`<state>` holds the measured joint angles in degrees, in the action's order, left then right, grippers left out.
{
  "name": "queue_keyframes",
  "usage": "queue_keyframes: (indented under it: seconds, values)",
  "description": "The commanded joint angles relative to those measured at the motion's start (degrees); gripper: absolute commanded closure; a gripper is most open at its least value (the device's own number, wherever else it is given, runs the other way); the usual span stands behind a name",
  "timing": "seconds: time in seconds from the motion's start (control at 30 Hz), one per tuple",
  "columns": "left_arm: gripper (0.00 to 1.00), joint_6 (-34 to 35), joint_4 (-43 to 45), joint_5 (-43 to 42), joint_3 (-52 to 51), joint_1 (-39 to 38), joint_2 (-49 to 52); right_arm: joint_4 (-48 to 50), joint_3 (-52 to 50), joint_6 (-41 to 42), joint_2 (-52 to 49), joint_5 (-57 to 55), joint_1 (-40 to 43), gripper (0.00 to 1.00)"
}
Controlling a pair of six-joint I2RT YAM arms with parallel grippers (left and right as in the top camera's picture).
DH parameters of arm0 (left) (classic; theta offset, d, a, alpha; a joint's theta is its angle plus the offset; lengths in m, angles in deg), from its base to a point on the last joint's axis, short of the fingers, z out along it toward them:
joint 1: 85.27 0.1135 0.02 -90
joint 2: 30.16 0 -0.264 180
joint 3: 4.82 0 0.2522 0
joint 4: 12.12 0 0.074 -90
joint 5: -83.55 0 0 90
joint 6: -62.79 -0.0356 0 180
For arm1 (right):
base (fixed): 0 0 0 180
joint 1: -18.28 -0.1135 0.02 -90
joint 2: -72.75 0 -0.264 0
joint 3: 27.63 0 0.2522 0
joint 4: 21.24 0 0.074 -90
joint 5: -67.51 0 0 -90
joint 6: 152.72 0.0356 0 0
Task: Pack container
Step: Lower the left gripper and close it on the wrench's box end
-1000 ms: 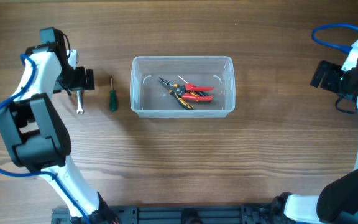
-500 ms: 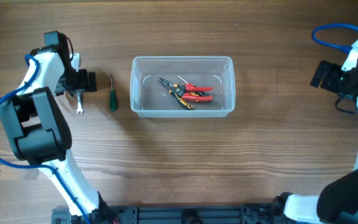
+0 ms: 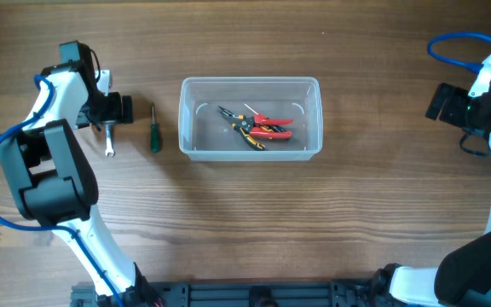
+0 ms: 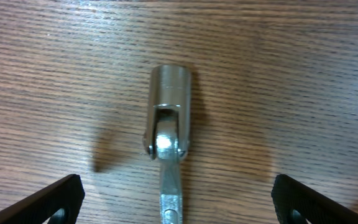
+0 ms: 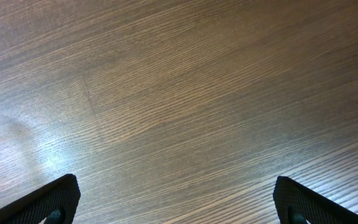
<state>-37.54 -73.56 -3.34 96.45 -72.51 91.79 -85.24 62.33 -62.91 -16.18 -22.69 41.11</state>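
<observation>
Wooden table [image 3: 314, 222], container [image 3: 201, 136] (pliers [image 3: 258, 128] inside)

No readable text, label, brand, number or sign anywhere.

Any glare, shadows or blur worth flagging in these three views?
Overhead: evenly lit and sharp; the container shows only faint sheen on its rim. Left wrist: the wrench is in focus, with a soft shadow on the table to its left. Right wrist: a pale glare patch lower left, grain otherwise sharp.
</observation>
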Motion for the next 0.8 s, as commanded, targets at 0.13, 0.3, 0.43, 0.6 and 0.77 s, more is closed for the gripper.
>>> queue_keyframes:
  seconds: [0.13, 0.3, 0.43, 0.6, 0.77]
  values:
    - [0.0, 0.8, -0.2, -0.7, 1.1, 2.1, 0.8, 0.1, -0.1, 0.7, 0.0, 0.3, 0.2, 0.0]
    - [0.0, 0.7, -0.6, -0.7, 1.1, 2.1, 0.8, 0.1, -0.1, 0.7, 0.0, 0.3, 0.2, 0.0]
    - [0.0, 0.8, -0.6, -0.7, 0.9, 2.1, 0.8, 0.1, -0.1, 0.8, 0.0, 0.3, 0.2, 0.0]
    - [0.0, 0.9, -1.0, -0.7, 0.8, 2.1, 0.8, 0.1, -0.1, 0.7, 0.0, 0.3, 0.2, 0.0]
    - [0.0, 1.8, -0.8, -0.7, 0.8, 2.1, 0.9, 0.1, -0.1, 0.7, 0.0, 0.3, 0.2, 0.0]
